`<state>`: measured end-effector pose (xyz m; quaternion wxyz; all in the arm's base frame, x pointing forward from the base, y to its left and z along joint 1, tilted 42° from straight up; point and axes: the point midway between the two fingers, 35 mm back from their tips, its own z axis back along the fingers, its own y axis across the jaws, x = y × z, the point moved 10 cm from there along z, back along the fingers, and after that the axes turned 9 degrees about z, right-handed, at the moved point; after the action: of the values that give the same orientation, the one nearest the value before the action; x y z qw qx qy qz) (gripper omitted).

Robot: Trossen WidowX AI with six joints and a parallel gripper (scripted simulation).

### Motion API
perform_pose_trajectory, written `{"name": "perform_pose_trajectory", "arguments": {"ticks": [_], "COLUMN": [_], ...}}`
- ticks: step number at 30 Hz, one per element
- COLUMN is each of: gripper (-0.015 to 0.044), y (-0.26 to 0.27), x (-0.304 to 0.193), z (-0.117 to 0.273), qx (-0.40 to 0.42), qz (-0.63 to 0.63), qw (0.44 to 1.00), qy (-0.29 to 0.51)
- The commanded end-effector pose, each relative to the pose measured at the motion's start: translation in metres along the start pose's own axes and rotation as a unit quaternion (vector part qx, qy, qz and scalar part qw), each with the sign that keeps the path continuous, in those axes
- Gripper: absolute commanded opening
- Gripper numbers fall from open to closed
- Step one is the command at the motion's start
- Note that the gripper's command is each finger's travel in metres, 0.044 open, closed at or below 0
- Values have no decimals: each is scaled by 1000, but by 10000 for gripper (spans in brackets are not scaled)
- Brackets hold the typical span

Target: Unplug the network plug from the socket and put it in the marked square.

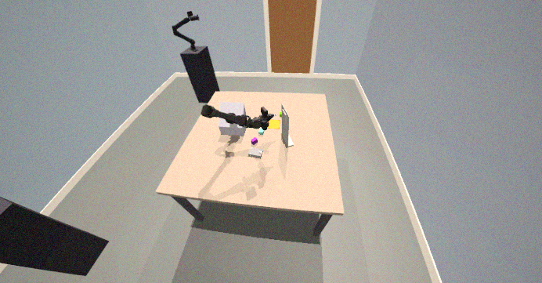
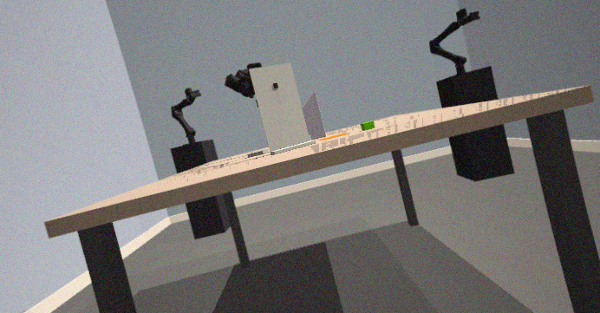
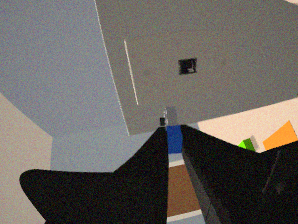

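Gripping the blue plug (image 3: 174, 139) in my nearly closed pincer (image 1: 273, 116) (image 3: 172, 132), already free of the socket (image 3: 187, 66) ahead, I had yet to place and release it.

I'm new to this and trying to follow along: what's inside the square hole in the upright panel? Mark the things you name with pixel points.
The wrist view shows only darkness and a small paler patch inside the hole (image 3: 181, 66) in the panel (image 1: 285, 128) (image 2: 282, 118) (image 3: 225, 75). Its inner depth can't be made out.

The upright panel (image 1: 285, 128) (image 2: 282, 109) (image 3: 155, 55) blocks the way ahead; 1 orange square (image 1: 274, 125) (image 2: 334, 137) (image 3: 282, 137) lies open.
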<state>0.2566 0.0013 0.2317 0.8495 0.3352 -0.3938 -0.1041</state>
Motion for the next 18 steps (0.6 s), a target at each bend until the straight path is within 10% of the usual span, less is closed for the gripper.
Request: {"name": "perform_pose_trajectory", "arguments": {"ticks": [1, 18], "gripper": [0, 0], "y": [-4, -20], "x": [-4, -32], "z": [-13, -70], "qx": [-22, -124], "qz": [-18, -77], "qw": [1000, 989], "qy": [7, 29]}}
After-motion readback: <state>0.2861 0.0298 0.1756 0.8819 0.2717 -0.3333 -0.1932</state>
